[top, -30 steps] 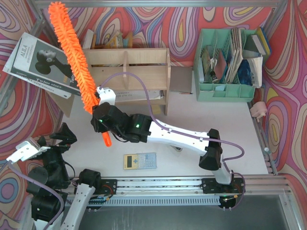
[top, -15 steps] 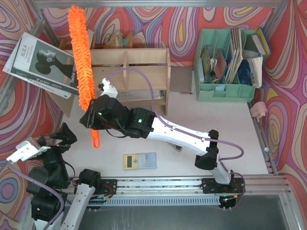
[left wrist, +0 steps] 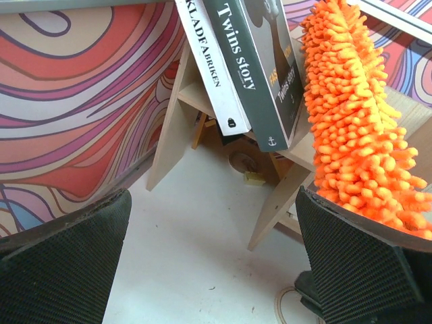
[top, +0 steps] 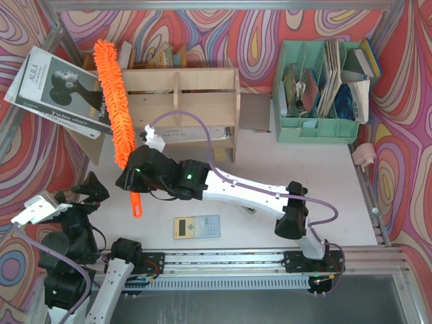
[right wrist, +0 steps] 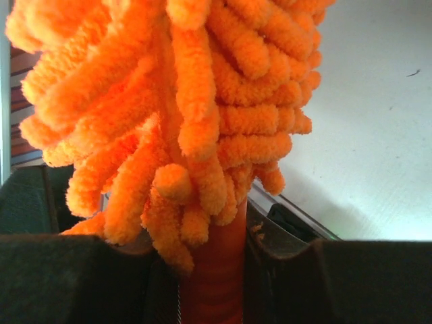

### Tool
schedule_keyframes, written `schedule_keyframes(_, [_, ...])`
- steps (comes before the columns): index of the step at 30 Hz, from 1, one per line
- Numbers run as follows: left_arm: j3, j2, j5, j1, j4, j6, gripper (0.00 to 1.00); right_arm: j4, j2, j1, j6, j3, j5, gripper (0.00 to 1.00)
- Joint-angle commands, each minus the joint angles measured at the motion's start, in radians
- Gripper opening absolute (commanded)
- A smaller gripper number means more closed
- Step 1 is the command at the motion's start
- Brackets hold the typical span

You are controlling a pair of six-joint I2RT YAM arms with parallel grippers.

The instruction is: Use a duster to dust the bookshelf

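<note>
At the bookshelf's [top: 202,101] left end: pinching the orange duster [top: 111,101] by its handle in the right claw [top: 133,177], fluffy head along the side panel beside leaning books [left wrist: 250,67]. Left claw [left wrist: 212,270] spread, empty. Probably mid-sweep; middle and right compartments seemingly left to do.

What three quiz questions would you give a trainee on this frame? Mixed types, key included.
1. True or false: the right hand is shut on the handle of the duster.
2. In the top view, the duster's head lies across which part of the bookshelf? A) left end B) middle divider C) right end
3. Name the device lying flat on the table between the arm bases and the bookshelf.
Key: 1 true; 2 A; 3 the calculator.
</note>
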Motion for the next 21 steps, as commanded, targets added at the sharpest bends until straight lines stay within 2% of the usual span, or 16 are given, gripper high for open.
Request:
schedule_keyframes(1, [0.007,0.014,-0.013,0.006,-0.005,0.017,0.98,0.082,-0.123,-0.013,0.021,-0.105,0.083,0.0])
schedule_keyframes(9, [0.007,0.024,-0.009,0.006,-0.004,0.016,0.98,0.151,-0.24,-0.014,-0.018,-0.228,0.163,0.0])
schedule_keyframes(21, [0.005,0.022,-0.009,0.006,-0.004,0.018,0.98,0.174,-0.314,-0.024,-0.009,-0.342,0.21,0.0])
